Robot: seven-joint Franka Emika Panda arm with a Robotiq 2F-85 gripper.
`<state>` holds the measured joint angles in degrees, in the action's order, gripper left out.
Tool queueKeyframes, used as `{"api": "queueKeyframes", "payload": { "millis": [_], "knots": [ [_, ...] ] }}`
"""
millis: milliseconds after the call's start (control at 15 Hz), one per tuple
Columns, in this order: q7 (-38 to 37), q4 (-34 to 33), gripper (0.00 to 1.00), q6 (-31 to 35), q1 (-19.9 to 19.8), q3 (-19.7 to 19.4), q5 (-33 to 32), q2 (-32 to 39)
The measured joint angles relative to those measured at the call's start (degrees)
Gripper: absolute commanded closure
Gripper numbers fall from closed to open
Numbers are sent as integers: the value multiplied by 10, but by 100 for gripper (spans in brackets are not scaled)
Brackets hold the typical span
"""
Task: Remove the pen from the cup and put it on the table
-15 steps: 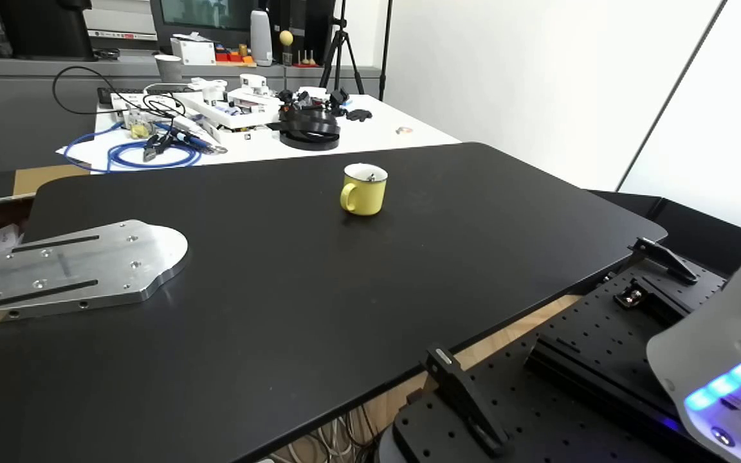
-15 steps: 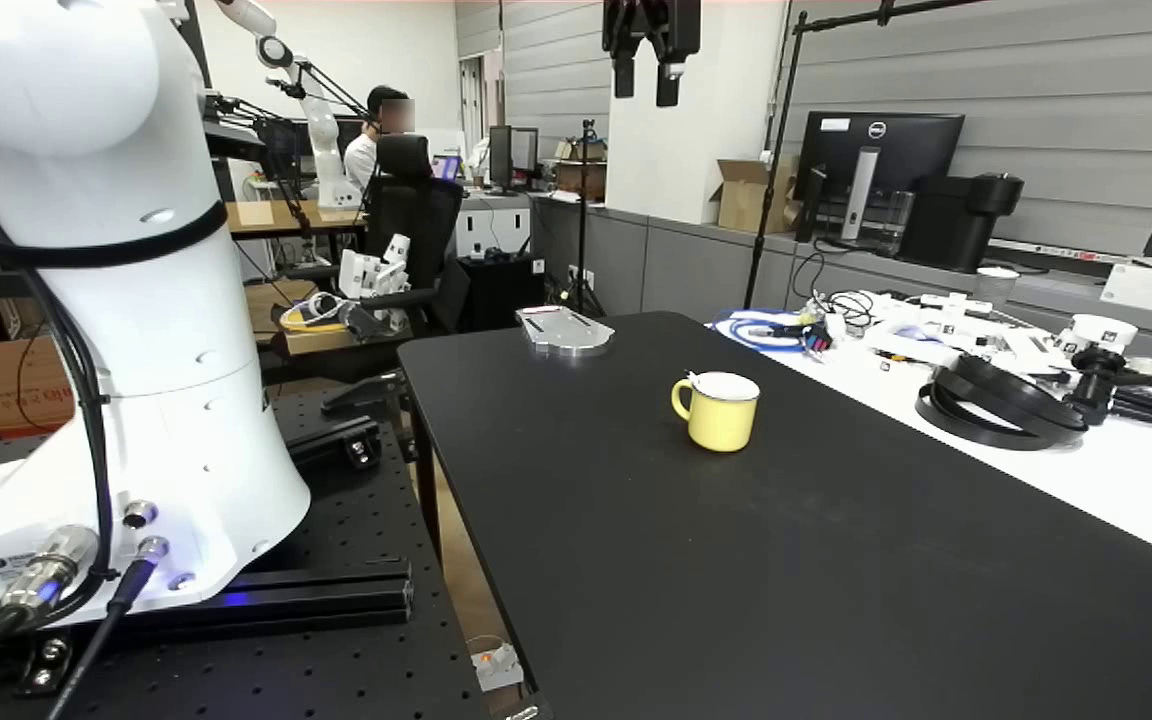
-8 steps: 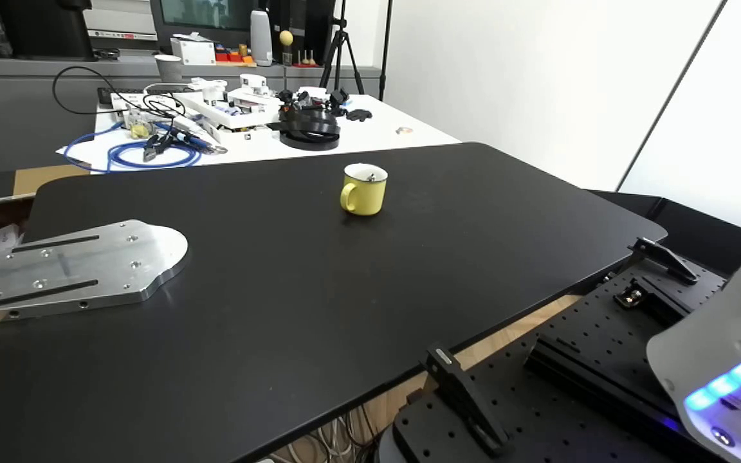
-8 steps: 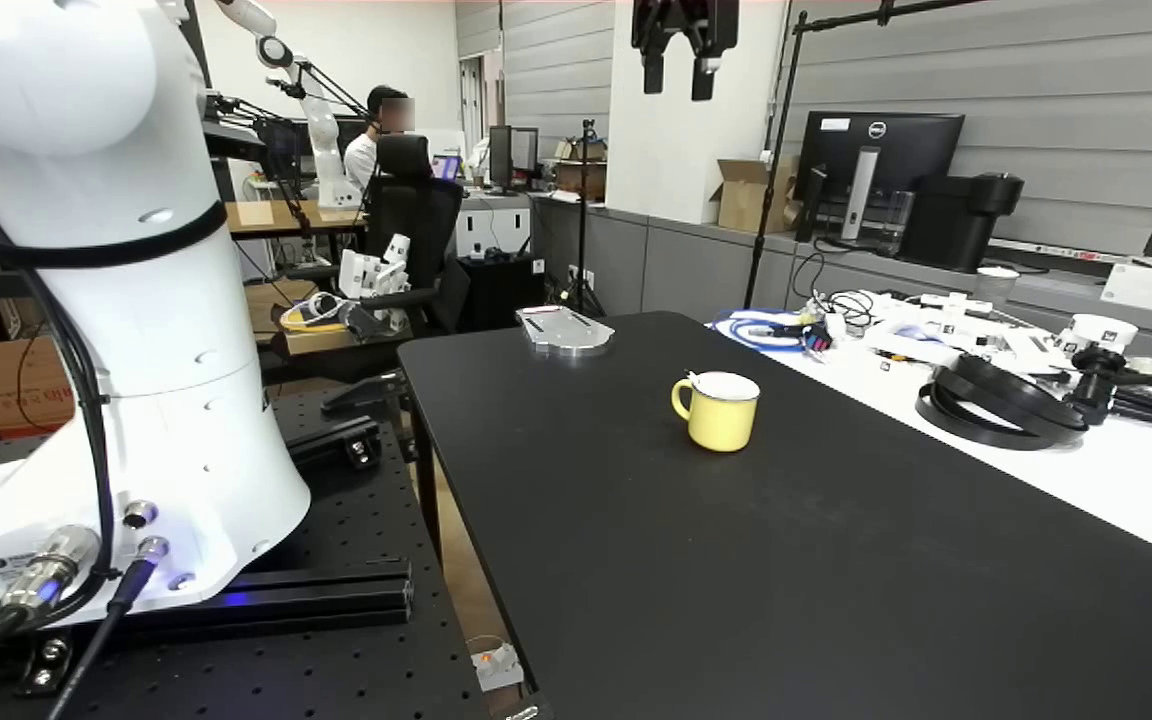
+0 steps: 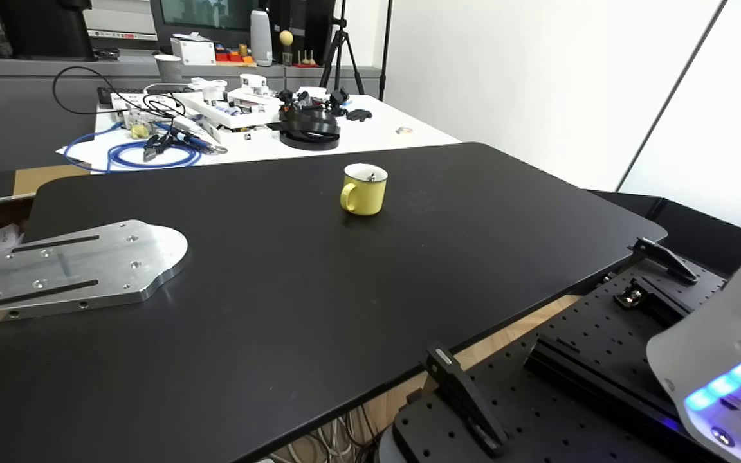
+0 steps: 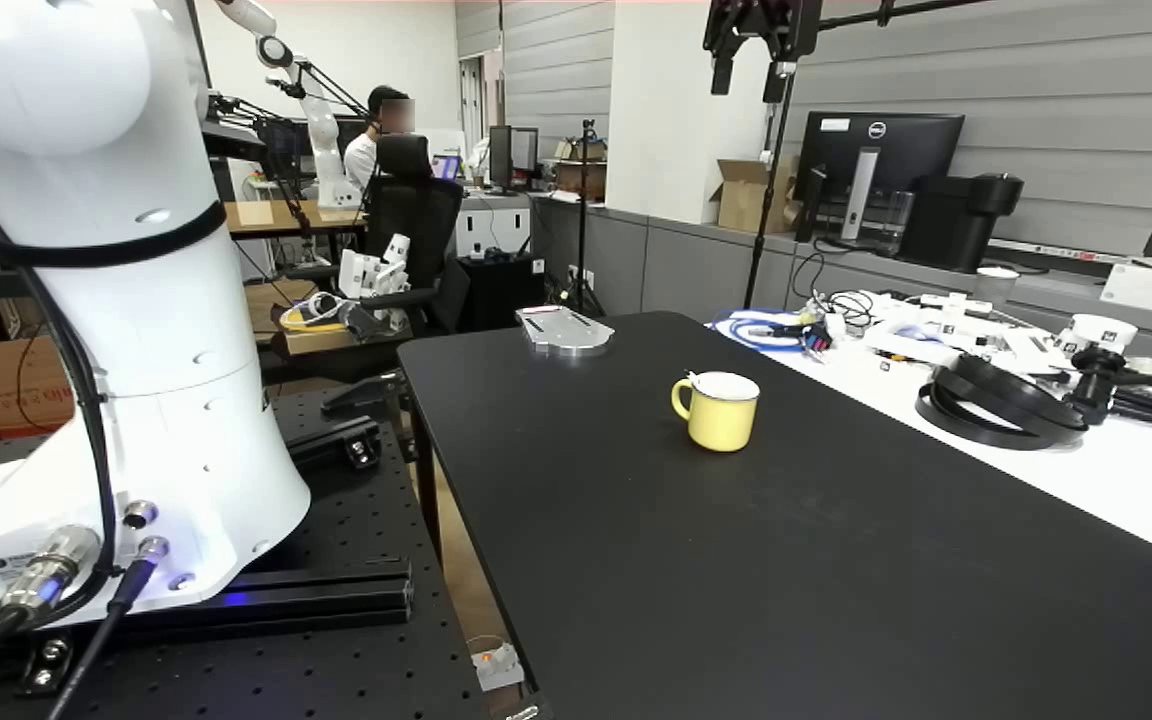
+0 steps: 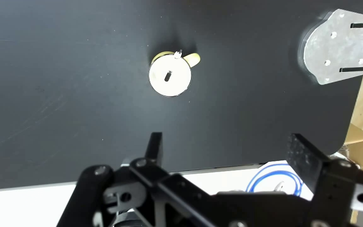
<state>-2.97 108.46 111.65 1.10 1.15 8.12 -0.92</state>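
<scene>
One yellow mug (image 5: 363, 199) stands upright on one matte black tabletop (image 6: 836, 600), its single handle (image 7: 192, 60) showing in all three views. The pen (image 7: 177, 55) is in the mug: one pale, dark-tipped end leans at the rim, just beside the handle, in the wrist view. One dark streak (image 7: 168, 76) also shows inside the mug; whether it belongs to that pen I cannot tell. One silvery metal plate (image 5: 81, 267) with two long slots lies at one end of the tabletop, well apart from the mug. Next to the tabletop, one white worktable (image 6: 1126, 490) bears coiled blue cable (image 7: 276, 172) and a clutter of white parts (image 5: 242, 116) too jumbled to count.

Of the arm (image 6: 151, 340), the white base column rises upright, the shoulder fills the upper left corner in an exterior view, and the links beyond pass out of frame. Its gripper (image 6: 750, 85) hangs from the top edge there, pointing down, well above the tabletop. The two fingers (image 7: 306, 157) stand wide apart, released, and in the wrist view the mug lies beyond their tips, outside the gap, nearer in line with one finger than with the other
</scene>
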Motion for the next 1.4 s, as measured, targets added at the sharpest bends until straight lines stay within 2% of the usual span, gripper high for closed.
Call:
{"api": "queueKeyframes", "payload": {
  "millis": [333, 600, 800, 1000, 1400],
  "knots": [
    [-18, -143, 0, -98, -15, -12, 62, 125],
    [-99, -244, 0, -150, -26, -23, 79, 221],
    [-158, -296, 0, -187, -31, -27, 94, 280],
    [-172, -309, 0, -207, -38, -26, 127, 316],
    [-89, -293, 0, -212, -65, -19, 194, 358]
  ]
}}
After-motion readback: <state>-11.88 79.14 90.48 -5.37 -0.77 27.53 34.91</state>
